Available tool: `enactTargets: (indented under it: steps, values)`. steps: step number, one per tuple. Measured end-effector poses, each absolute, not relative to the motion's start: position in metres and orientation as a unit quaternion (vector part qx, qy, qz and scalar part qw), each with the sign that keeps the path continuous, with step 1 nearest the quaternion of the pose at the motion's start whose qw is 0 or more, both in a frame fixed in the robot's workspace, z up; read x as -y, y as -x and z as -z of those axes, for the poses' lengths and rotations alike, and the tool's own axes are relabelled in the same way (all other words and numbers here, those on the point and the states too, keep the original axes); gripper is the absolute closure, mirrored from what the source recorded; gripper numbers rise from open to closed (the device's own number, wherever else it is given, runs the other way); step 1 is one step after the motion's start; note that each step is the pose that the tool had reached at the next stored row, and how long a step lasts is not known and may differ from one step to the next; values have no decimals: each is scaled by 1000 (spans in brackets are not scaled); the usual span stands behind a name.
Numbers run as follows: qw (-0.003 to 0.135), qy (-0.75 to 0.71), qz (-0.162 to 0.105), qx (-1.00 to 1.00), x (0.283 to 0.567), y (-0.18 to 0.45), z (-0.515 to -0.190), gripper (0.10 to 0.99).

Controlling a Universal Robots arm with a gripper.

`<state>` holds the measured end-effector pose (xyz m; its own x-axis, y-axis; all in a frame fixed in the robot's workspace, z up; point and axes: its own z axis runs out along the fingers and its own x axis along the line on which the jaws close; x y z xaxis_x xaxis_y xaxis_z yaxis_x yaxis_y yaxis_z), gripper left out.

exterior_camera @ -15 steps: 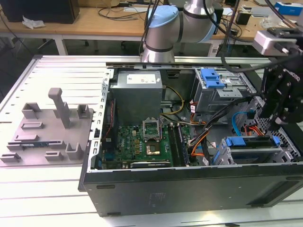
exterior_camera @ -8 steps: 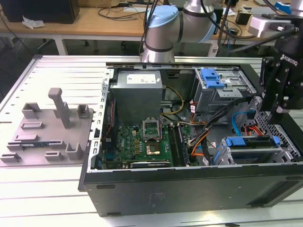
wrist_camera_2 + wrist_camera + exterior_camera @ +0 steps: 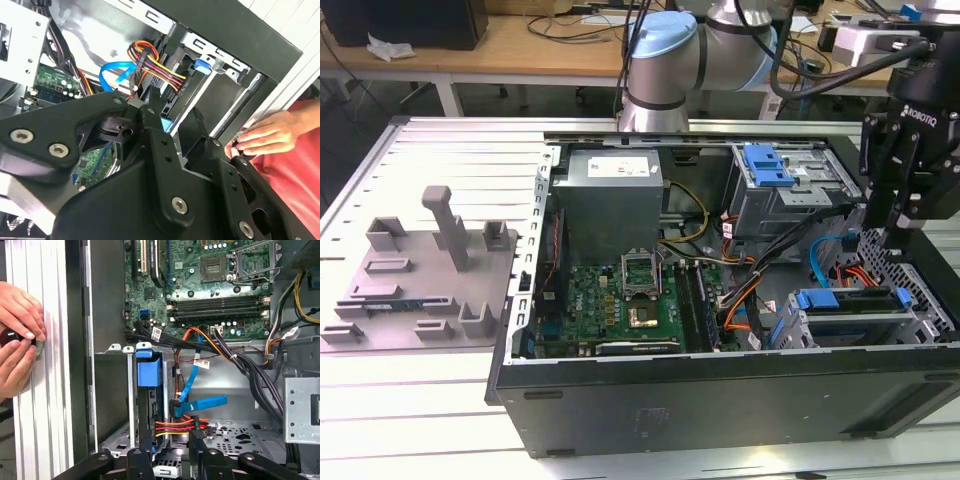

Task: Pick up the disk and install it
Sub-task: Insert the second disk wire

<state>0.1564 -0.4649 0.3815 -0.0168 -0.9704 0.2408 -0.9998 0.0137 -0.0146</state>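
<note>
Here the gripper (image 3: 897, 232) hangs just above the case's drive bay, jaws apparently empty and part open; the disk (image 3: 848, 301) sits in its cage below, long axis across the bay

A slatted table of pale aluminium profiles (image 3: 450, 160) carries everything; a black, open-sided desktop computer case (image 3: 720, 400) lies flat on it, toward the exterior view's right; a grey plastic fixture plate with upright posts and blocks (image 3: 420, 280) rests on the slats right beside the case, toward that view's left; in the first wrist view a person's hands (image 3: 17, 340) rest on the slats just beside the case.
</note>
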Motion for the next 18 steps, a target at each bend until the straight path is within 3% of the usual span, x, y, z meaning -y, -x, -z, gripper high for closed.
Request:
enactTargets:
  steps: [12,14,15,18]
  values:
    - [80,-705,-93,698,463,-137,-377,663]
    - [79,-705,-93,698,462,-136,-375,678]
    - [79,-705,-93,698,462,-135,-375,753]
    - [79,-705,-93,698,461,-134,-373,753]
